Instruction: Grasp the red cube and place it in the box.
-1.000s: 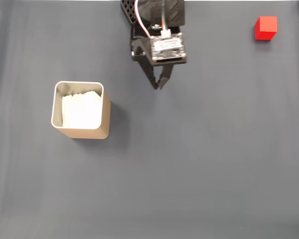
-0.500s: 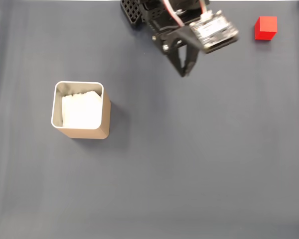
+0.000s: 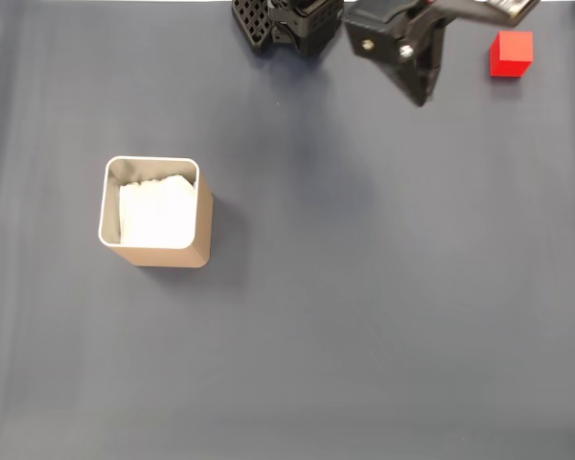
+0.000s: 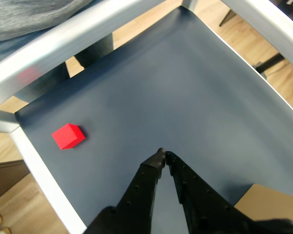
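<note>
So the red cube [image 3: 511,53] is just a small matte bright red block sitting flat near the top right corner of the dark table [image 3: 364,307] in the fixed view. The box [image 3: 155,213] is tan, square-ish with rounded corners and a pale rim, upright toward the left edge, white padding [image 3: 156,213] inside.
</note>
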